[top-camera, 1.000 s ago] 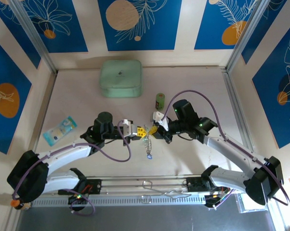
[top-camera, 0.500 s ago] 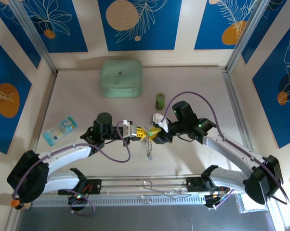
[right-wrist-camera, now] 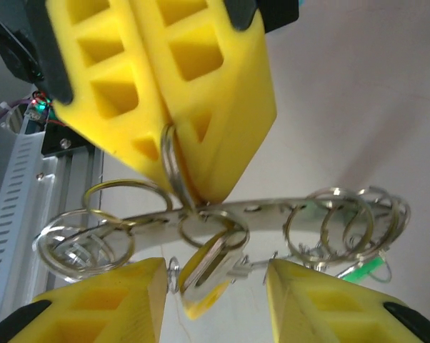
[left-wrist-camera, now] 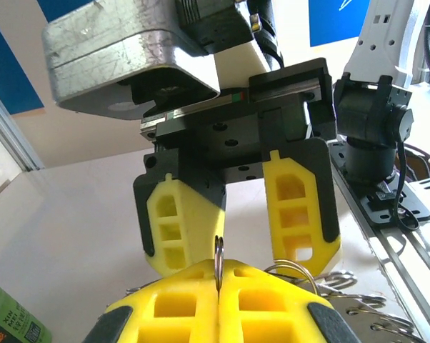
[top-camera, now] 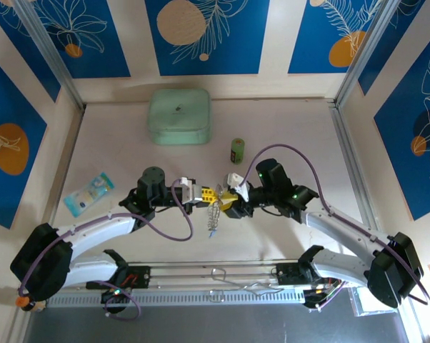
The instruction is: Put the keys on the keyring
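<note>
My left arm [top-camera: 93,232] and right arm [top-camera: 343,221] reach in from both sides and meet over the table [top-camera: 115,143]. My left gripper [top-camera: 203,194] is pinched tight on the thin keyring [left-wrist-camera: 218,259], holding it up on edge. My right gripper [top-camera: 229,201] faces it, fingers partly open, holding nothing. Under them hangs a metal strip [right-wrist-camera: 272,207] with small rings [right-wrist-camera: 311,221], maybe carrying a yellow key [right-wrist-camera: 201,282] and a green key [right-wrist-camera: 363,270]. I think I am between grabs. Next my right fingers must catch one key and slide it on.
</note>
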`<state>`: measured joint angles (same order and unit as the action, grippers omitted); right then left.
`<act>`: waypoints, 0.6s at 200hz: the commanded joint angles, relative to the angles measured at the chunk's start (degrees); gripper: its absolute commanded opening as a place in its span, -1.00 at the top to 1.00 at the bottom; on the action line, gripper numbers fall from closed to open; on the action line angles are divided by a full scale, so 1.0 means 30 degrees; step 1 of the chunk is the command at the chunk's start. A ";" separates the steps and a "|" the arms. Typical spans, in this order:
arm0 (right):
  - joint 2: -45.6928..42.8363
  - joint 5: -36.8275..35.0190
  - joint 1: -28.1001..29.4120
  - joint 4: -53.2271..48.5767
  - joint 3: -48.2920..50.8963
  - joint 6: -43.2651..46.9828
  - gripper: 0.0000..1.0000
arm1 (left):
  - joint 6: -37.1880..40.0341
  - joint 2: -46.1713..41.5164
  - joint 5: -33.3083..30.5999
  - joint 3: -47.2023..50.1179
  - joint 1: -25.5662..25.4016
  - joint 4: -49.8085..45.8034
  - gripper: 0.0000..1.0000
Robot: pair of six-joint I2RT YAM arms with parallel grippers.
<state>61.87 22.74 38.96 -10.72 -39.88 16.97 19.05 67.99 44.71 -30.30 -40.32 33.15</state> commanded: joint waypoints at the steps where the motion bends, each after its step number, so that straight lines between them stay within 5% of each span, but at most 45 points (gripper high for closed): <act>1: 0.0349 -0.0301 0.0269 0.1232 0.0221 -0.0545 0.17 | -0.0450 -0.0123 0.0260 0.0055 -0.0155 0.1353 1.00; 27: 0.0444 -0.0774 0.0460 0.1398 0.0220 -0.0429 0.27 | -0.0462 -0.0198 0.0056 0.0114 -0.0154 0.1424 1.00; 69: -0.0177 -0.1838 0.0548 -0.0877 -0.0577 0.0776 0.77 | 0.0165 -0.0312 -0.0957 -0.0108 -0.0154 0.0352 1.00; 120: -0.0964 -0.3569 0.0578 -0.2976 -0.1919 0.1840 0.95 | 0.0917 -0.0170 -0.1436 -0.0602 -0.0146 -0.1306 1.00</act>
<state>60.51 14.85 40.18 -15.51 -42.39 20.14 19.99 67.99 40.71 -30.28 -40.32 30.94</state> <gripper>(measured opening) 0.076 0.043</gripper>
